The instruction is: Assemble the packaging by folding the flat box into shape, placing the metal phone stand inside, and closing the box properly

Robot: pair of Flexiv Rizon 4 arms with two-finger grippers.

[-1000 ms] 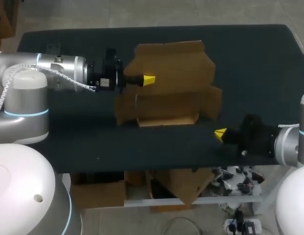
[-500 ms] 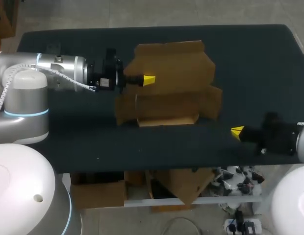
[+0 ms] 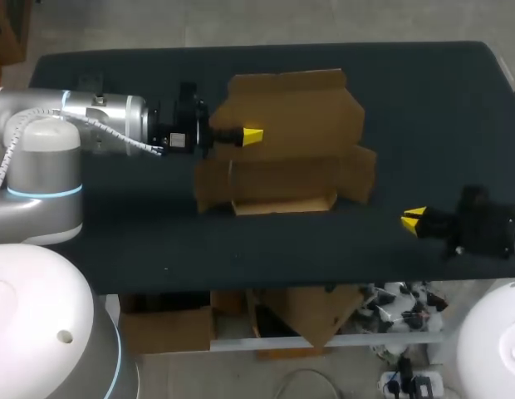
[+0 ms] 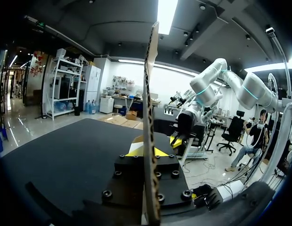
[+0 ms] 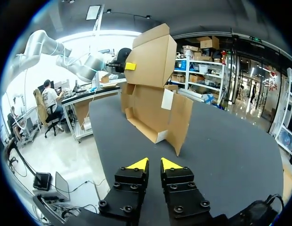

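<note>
– Cardboard, brown and matte. In the head view the half-folded box (image 3: pixel 282 166) sits at centre frame on the dark tabletop (image 3: pixel 116 241), with notched flaps along its upper edge.
– And the grippers?
– The left gripper (image 3: pixel 252 135) shows one yellow tip against the box's upper part, and the other tip is hidden. The right gripper (image 3: pixel 414 219) is at lower right, apart from the box, its arm cut off by the frame's edge.
– Left wrist view?
– A panel (image 4: pixel 149 94) stands edge-on with its corrugated core showing. It is pinched between that gripper's two tips and covers part of the far one.
– Right wrist view?
– Wedge-shaped yellow tips standing apart, a clear gap between them, gripping nothing. Ahead, the box stands with its walls upright, one flap bearing a pale patch I can't make out.
</note>
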